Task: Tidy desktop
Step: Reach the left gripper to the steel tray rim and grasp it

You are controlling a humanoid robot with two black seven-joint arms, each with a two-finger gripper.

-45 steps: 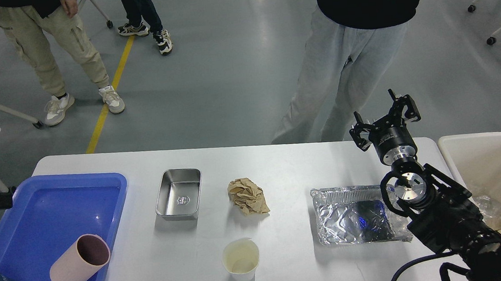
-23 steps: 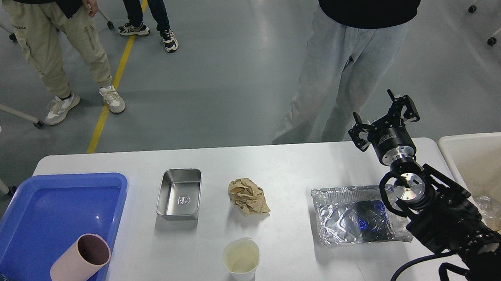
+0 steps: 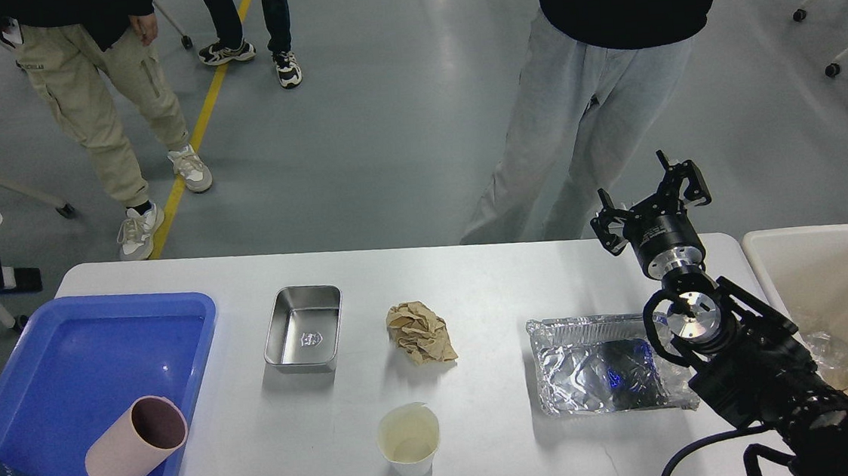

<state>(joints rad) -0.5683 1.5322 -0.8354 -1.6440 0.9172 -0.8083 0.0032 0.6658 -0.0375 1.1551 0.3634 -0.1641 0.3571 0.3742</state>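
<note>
Head view: right gripper [image 3: 651, 197] fingers apart above matte white desktop [image 3: 499, 429], crinkled foil tray [image 3: 601, 366].

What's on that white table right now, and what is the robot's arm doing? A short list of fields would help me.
surface: white rectangular desktop
left side: blue plastic tray holding a pink cup lying on its side
middle: empty steel rectangular tin, crumpled brown paper ball, upright white paper cup
right side: crinkled foil tray
off right edge: cream bin
right gripper: open, empty, raised
left gripper: partly visible at far left edge
</note>
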